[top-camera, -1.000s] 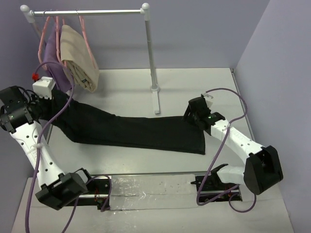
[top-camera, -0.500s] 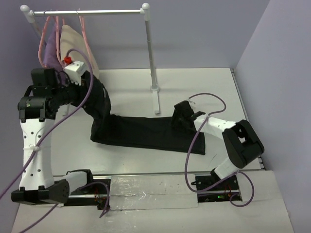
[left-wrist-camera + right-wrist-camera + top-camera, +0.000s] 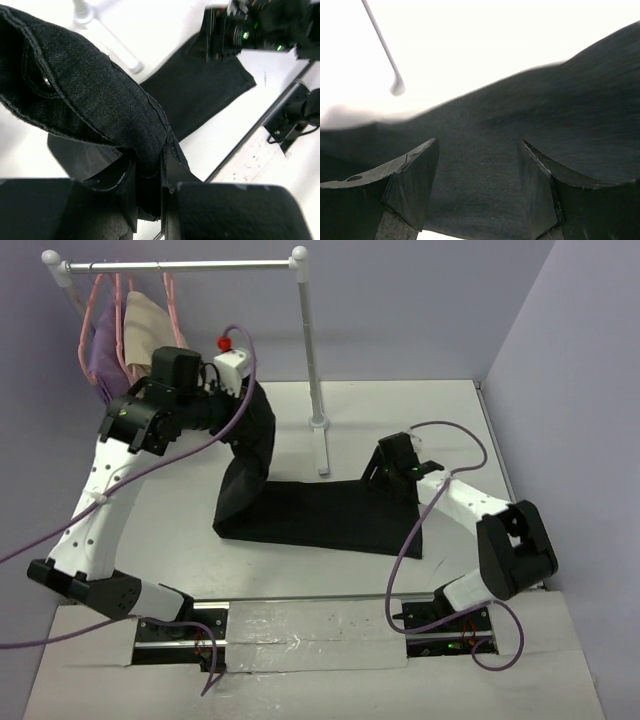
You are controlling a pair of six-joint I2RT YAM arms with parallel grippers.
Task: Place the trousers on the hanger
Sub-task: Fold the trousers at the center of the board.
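The black trousers [image 3: 320,515] lie with their legs flat on the white table, and the waist end is lifted up at the left. My left gripper [image 3: 250,405] is shut on that waist end [image 3: 100,100] and holds it high, so the cloth hangs down in a fold. In the left wrist view the gripper [image 3: 150,185] pinches the thick hem. My right gripper [image 3: 388,472] hovers open just over the leg end; the cloth [image 3: 485,130] fills the gap between its fingers [image 3: 415,175]. A thin pink hanger [image 3: 171,295] hangs on the rail at the back left.
A clothes rack stands at the back, with a rail [image 3: 180,265], a white post [image 3: 310,340] and a foot [image 3: 322,450] next to the trousers. A beige garment [image 3: 148,315] and a purple garment [image 3: 100,365] hang on it. Purple walls close in the table.
My left gripper has carried the waist end up and to the right, from the table's left edge to near the rack, folding the trousers. My right gripper shifted slightly over the leg end.
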